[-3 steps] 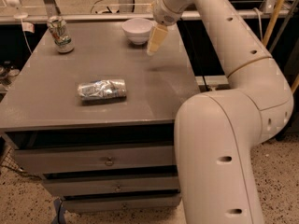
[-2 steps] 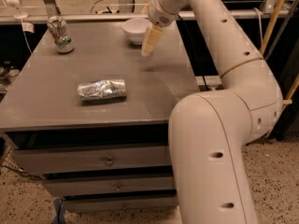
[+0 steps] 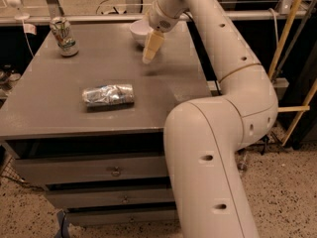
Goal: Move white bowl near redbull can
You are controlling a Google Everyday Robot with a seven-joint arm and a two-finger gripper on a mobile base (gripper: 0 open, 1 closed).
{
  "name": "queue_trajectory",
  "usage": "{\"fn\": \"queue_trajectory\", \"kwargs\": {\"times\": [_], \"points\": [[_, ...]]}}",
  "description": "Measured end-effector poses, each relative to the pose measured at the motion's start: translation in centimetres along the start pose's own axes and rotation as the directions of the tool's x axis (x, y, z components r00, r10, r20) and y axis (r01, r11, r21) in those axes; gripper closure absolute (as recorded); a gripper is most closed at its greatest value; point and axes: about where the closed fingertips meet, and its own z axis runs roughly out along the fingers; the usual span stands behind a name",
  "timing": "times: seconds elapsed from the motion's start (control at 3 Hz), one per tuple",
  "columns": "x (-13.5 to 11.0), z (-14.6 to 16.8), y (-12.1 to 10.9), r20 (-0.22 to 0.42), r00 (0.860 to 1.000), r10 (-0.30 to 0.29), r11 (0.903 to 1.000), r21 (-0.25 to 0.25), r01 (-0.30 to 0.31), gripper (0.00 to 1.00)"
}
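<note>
The white bowl [image 3: 139,31] sits at the far edge of the grey table [image 3: 59,113], partly hidden behind my arm. The redbull can [image 3: 108,95], silver with blue patches, lies on its side in the middle of the table towards the front. My gripper [image 3: 149,49] hangs just in front of the bowl, pointing down over the table, to the right of and beyond the can. It holds nothing.
An upright can with white, green and red print [image 3: 63,36] stands at the far left of the table. My arm's large base [image 3: 213,162] stands at the table's right side. Drawers [image 3: 115,171] are below the tabletop. A rail runs behind the table.
The gripper has shifted a little left and towards the front of the table, across the front of the bowl. The bowl and both cans have not moved.
</note>
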Motion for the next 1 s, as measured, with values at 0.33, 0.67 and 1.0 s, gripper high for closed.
{"fn": "queue_trajectory", "kwargs": {"times": [0.33, 0.67, 1.0], "points": [[0.7, 0.8, -0.2, -0.050, 0.998, 0.025, 0.9997, -0.003, -0.026, 0.00], [1.7, 1.6, -0.1, -0.076, 0.995, 0.058, 0.9981, -0.014, -0.059, 0.01], [2.2, 2.2, 0.1, -0.076, 0.994, 0.082, 0.9961, -0.025, -0.084, 0.31]]}}
